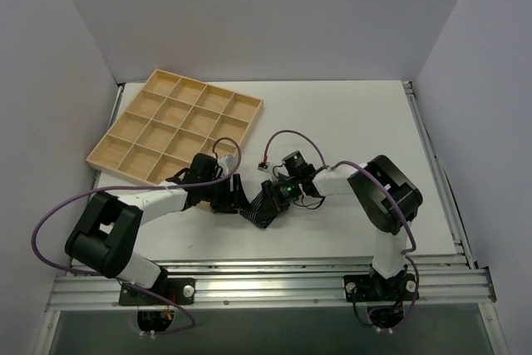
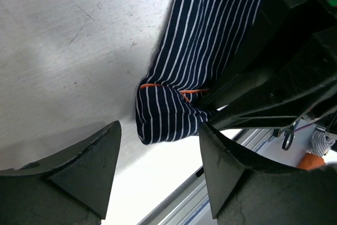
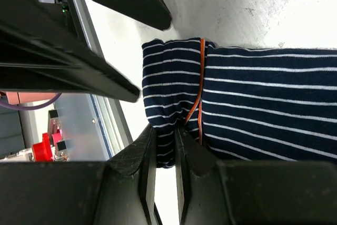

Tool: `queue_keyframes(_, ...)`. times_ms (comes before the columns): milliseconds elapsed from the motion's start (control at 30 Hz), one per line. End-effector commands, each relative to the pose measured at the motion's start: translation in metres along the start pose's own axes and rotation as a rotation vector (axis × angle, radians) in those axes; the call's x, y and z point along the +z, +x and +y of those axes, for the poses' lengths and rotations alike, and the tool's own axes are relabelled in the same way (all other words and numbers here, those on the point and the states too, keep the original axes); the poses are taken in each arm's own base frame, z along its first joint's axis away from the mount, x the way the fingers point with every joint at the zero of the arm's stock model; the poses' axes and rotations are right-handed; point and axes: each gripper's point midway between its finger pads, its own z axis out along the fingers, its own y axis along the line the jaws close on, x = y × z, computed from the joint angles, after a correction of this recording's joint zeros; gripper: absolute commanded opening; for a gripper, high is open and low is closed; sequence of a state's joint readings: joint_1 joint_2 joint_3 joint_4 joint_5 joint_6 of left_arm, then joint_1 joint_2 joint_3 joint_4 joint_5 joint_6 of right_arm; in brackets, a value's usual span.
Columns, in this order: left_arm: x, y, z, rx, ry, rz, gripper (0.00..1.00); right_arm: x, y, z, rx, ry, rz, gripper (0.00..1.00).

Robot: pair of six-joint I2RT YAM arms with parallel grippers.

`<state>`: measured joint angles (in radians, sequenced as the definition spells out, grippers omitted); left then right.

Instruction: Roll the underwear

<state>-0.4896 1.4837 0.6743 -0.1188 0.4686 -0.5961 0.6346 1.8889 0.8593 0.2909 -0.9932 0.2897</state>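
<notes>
The underwear (image 1: pixel 256 211) is a navy garment with thin white stripes, lying folded on the white table between the two grippers. Its orange-edged end (image 3: pixel 174 77) is doubled over. My right gripper (image 3: pixel 166 130) is shut on that folded end, pinching the striped cloth between its fingers. My left gripper (image 2: pixel 159 130) stands open just short of the same end of the underwear (image 2: pixel 205 40), one finger on each side and nothing between them. In the top view the left gripper (image 1: pixel 229 194) and the right gripper (image 1: pixel 279 195) face each other across the garment.
A wooden tray (image 1: pixel 108 155) of several square cells lies at the back left. A metal rail (image 1: pixel 266 276) runs along the near table edge. White walls close in the left, back and right sides. A loose cable (image 1: pixel 287 135) arches over the right arm.
</notes>
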Motion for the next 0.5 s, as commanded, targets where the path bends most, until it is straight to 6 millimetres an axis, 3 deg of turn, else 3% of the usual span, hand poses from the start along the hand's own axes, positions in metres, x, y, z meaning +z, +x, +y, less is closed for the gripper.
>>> queue_keyframes(0, 0.009, 0.004, -0.004, -0.013, 0.046, 0.015, 0.68, -0.011, 0.066, -0.071, 0.148, 0.319, 0.132, 0.07)
queue_keyframes(200, 0.025, 0.007, -0.006, -0.016, 0.055, 0.033, 0.66, -0.011, 0.062, -0.068, 0.133, 0.316, 0.123, 0.08)
queue_keyframes(300, 0.031, 0.011, -0.007, -0.036, 0.055, 0.047, 0.60, -0.011, 0.061, -0.067, 0.132, 0.321, 0.119, 0.08)
queue_keyframes(433, 0.034, 0.017, -0.013, -0.036, 0.040, 0.072, 0.38, -0.012, 0.056, -0.066, 0.123, 0.350, 0.100, 0.11)
queue_keyframes(467, 0.034, 0.014, -0.016, -0.027, 0.029, 0.059, 0.28, -0.014, 0.053, -0.065, 0.118, 0.356, 0.085, 0.12)
